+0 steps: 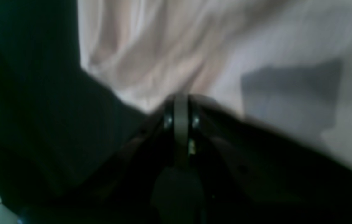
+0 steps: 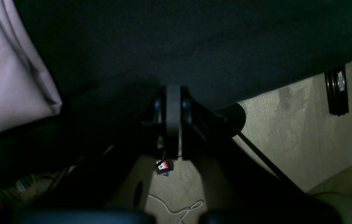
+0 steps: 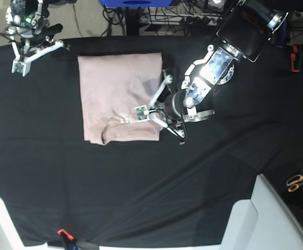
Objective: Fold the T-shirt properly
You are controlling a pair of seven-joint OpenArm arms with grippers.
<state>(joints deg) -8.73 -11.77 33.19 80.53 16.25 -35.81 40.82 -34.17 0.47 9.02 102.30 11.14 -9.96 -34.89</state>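
The pale pink T-shirt [image 3: 117, 94] lies partly folded on the black tablecloth [image 3: 141, 182], left of centre. My left gripper [image 3: 144, 111] is over its lower right part. In the blurred left wrist view the left gripper [image 1: 180, 101] is shut at the edge of the T-shirt [image 1: 169, 46], and creases in the cloth run toward its tip. My right gripper [image 3: 18, 66] is at the far left corner, apart from the shirt. In the right wrist view the right gripper [image 2: 173, 93] is shut and empty over black cloth, with a shirt edge [image 2: 4, 71] at the left.
Orange-handled scissors [image 3: 297, 182] lie at the right edge. A white block [image 3: 255, 216] stands at the near right. A red object [image 3: 295, 56] sits at the far right. Cables and floor [image 2: 303, 133] lie beyond the table's back edge.
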